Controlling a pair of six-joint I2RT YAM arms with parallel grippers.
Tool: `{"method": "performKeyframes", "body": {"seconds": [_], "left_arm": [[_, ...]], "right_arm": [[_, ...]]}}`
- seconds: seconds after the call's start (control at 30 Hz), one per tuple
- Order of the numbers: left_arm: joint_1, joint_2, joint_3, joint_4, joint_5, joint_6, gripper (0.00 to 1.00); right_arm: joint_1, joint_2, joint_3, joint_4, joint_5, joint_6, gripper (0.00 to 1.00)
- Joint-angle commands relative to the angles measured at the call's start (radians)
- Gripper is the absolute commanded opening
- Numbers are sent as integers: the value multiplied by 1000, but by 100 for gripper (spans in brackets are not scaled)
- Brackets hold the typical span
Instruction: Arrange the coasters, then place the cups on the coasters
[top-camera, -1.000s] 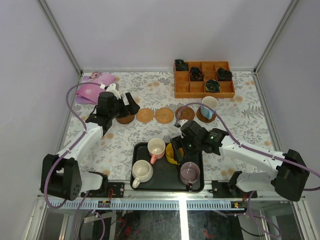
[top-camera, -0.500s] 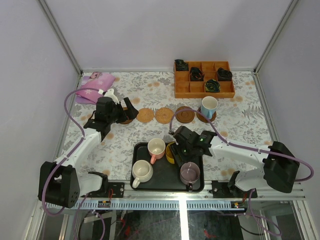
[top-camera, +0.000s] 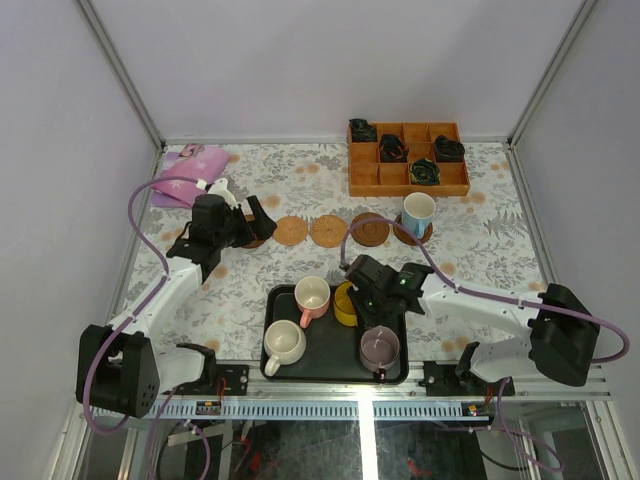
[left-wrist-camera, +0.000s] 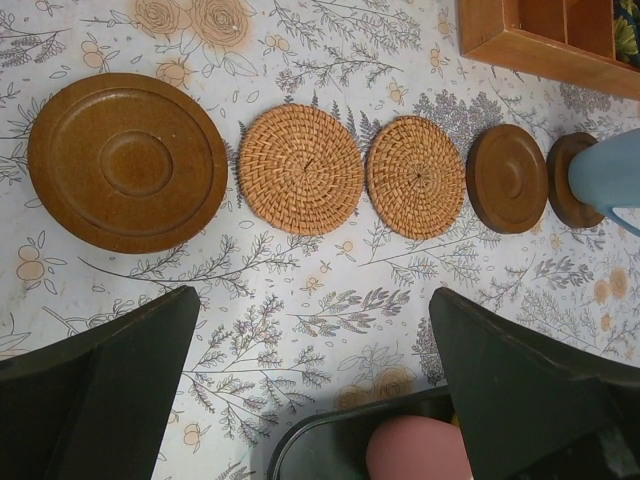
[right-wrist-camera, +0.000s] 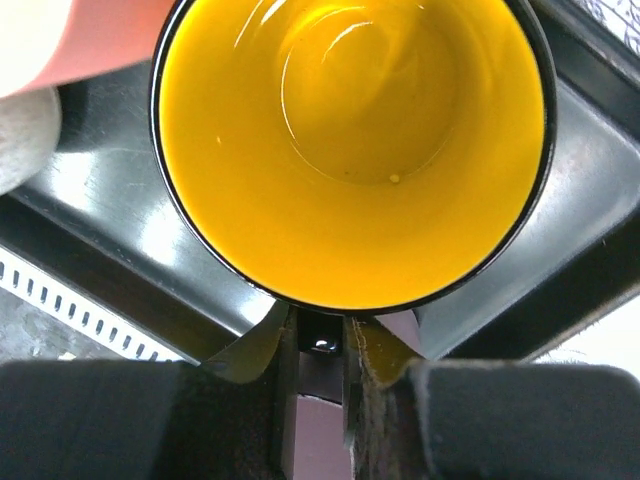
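On the black tray (top-camera: 332, 356), right gripper (right-wrist-camera: 320, 332) clamps the yellow cup (right-wrist-camera: 350, 150) at its six o'clock side; likely slippery, breakable; left gripper (left-wrist-camera: 313, 295) spread wide

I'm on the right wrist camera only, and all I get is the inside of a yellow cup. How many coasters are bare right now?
Observer: Four. Five coasters lie in a row beyond the black tray, and only the right-end coaster is taken, by the light blue cup.
Operator: Where is the left gripper?
Observer: The left gripper hovers open and empty near the row's left end.
Operator: What shares the tray with my cup?
Observer: The pink cup, the cream-white cup and the mauve cup stand in it beside the yellow cup.
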Motion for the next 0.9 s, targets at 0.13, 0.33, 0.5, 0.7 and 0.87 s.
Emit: {"method": "performKeyframes", "body": {"seconds": [0.13, 0.33, 0.5, 0.7, 0.87], "left_arm": [[-10, 2, 22, 13, 13, -5, 100], [-10, 24, 55, 17, 12, -3, 100], [-10, 47, 79, 17, 12, -5, 100], [-10, 69, 92, 19, 3, 5, 100], [-12, 96, 93, 43, -2, 9, 100]], "right_arm": [[24, -92, 127, -158, 192, 83, 0], [23, -51, 285, -186, 430, 144, 0], [-3, 65, 404, -212, 576, 189, 0], [-145, 137, 410, -42, 515, 156, 0], [-235, 184, 391, 99, 491, 96, 0]]}}
